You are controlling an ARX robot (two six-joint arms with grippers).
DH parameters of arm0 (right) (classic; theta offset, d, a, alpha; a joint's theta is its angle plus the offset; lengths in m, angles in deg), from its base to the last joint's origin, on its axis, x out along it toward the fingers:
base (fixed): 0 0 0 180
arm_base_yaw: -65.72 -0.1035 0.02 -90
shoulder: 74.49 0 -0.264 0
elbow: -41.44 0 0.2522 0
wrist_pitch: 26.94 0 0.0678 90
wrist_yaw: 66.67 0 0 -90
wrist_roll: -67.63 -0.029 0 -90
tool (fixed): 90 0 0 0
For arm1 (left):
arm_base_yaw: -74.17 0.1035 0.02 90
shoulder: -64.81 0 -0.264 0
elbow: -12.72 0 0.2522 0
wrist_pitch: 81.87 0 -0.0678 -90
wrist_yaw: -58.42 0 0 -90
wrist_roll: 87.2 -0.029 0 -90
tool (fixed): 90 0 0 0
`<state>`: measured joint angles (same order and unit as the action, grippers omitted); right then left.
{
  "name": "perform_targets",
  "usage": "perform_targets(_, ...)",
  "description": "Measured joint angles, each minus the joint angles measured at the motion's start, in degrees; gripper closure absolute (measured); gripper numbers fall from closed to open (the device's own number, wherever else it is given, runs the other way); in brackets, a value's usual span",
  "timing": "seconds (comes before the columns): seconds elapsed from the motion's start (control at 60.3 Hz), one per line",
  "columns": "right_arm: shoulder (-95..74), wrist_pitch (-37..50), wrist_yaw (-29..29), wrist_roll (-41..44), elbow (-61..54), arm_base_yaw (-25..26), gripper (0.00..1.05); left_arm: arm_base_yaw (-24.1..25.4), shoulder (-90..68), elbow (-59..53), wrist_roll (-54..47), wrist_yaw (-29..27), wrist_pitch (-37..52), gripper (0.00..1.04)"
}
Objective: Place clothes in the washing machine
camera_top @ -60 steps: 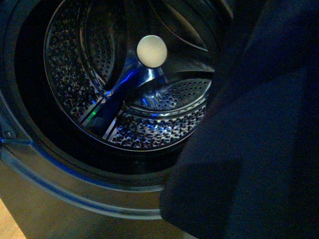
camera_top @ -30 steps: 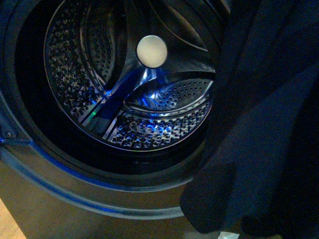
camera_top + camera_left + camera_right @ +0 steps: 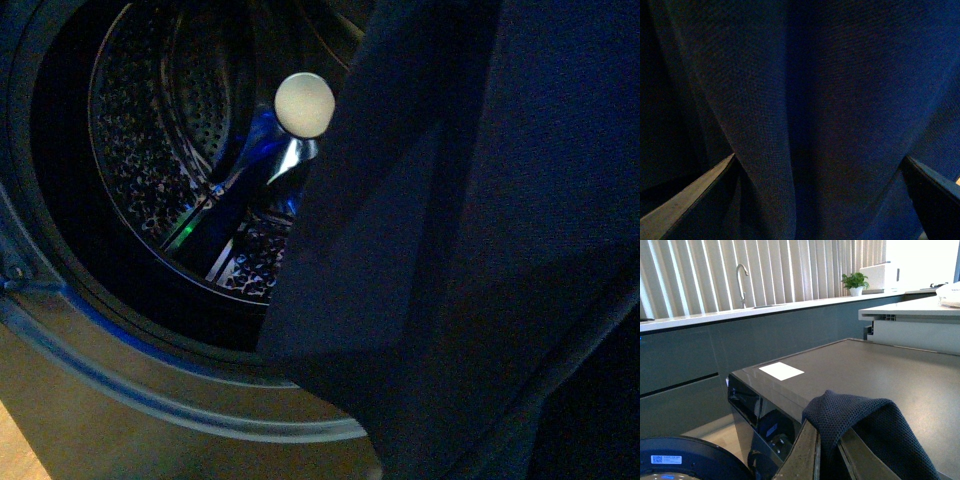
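- Front: your clothes [image 3: 460, 230] hang before the washing machine [image 3: 150, 400], veiling the right of its drum [image 3: 150, 170]; the cream disc [image 3: 304, 104] peeks out beside the cloth's edge.
- Left wrist: your left gripper [image 3: 815, 200] stands wide, cloth draped between its fingers [image 3: 685, 205].
- Right wrist: your right gripper [image 3: 829, 452] pinches a fold of the clothes above the washing machine's top.

The front view is dimly lit and blue-tinted; blue and green glints are caught inside the washing machine [image 3: 150, 180]. The clothes [image 3: 830, 100] are rendered dark and grainy in the left wrist view. The right wrist view is brightly daylit, whites blown out
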<state>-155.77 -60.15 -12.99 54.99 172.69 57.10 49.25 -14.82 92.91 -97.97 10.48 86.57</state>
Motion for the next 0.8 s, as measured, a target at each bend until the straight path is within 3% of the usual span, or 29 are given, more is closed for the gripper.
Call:
perform_targets(0.431,0.00,0.00,-0.02,0.00,0.00,0.00,1.02,2.40,0.11,-1.31,-0.63,1.60,0.42,0.07)
perform_targets(0.614,0.00,0.00,-0.02,0.00,0.00,0.00,1.02,-3.32,-0.90,-1.31,3.28,3.98,6.05,0.07)
perform_targets(0.797,0.00,0.00,-0.02,0.00,0.00,0.00,1.02,-9.38,-3.48,-0.28,4.90,0.37,7.72,0.07)
